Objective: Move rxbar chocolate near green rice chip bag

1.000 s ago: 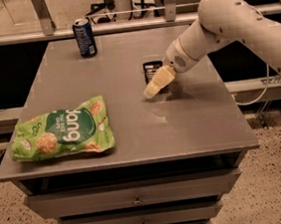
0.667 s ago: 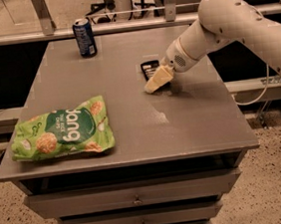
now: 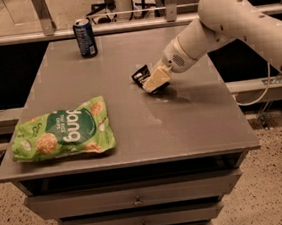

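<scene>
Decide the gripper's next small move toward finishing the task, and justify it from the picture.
Probably shift the gripper a little to the left and toward the front of the table, taking the rxbar chocolate along. The bar sits at the gripper's tip near the table's middle, while the green rice chip bag lies at the front left corner, well apart from it.

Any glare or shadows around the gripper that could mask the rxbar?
Camera view: warm, dim light; a faint sheen on the table right of the gripper, which sits mid-table at the rxbar chocolate; a small dark shadow lies under the gripper; the green rice chip bag is evenly lit, no glare.
</scene>
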